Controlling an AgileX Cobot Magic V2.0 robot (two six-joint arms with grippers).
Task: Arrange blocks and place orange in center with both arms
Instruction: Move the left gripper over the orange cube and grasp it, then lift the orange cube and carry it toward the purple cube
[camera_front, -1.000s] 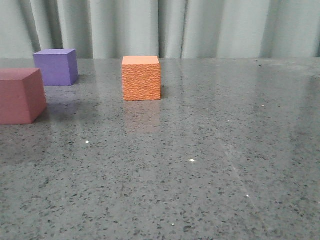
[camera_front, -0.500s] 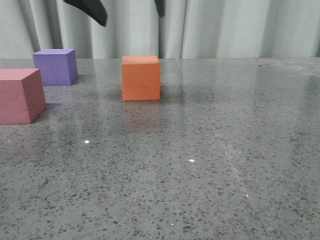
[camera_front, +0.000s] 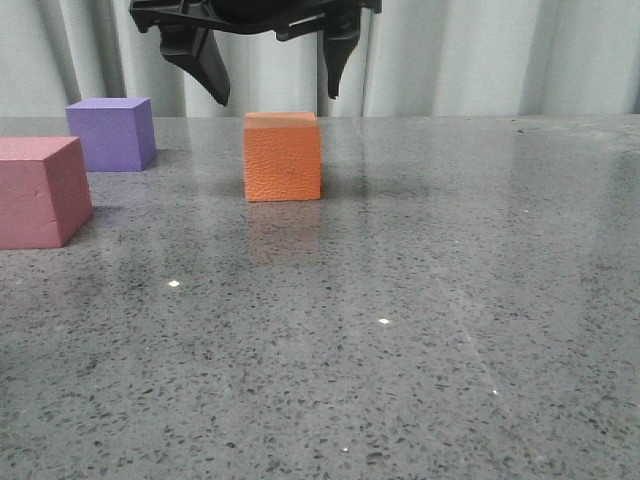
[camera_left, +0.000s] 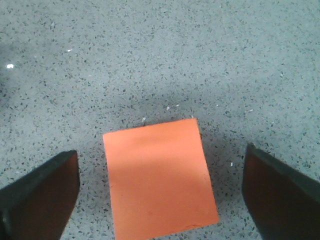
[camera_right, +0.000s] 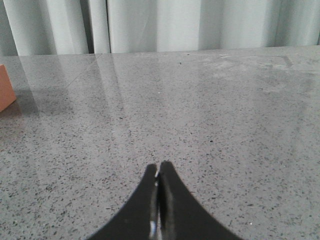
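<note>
Black and wide apart, the two fingers of the left gripper hang just above the orange cube, one tip to each side of it and neither touching it; the gripper holds nothing. In the left wrist view the same fingers frame the cube's flat top with bare table showing between each finger and the cube. The right gripper has its fingers pressed together with nothing between them, low over the speckled grey stone table, with only an edge of the orange cube at the side of its view. Out from the orange cube, toward the robot's left, the purple cube stands near the pale curtain, and the pinkish-red cube sits nearer the camera, just beside the purple one but apart from it.
</note>
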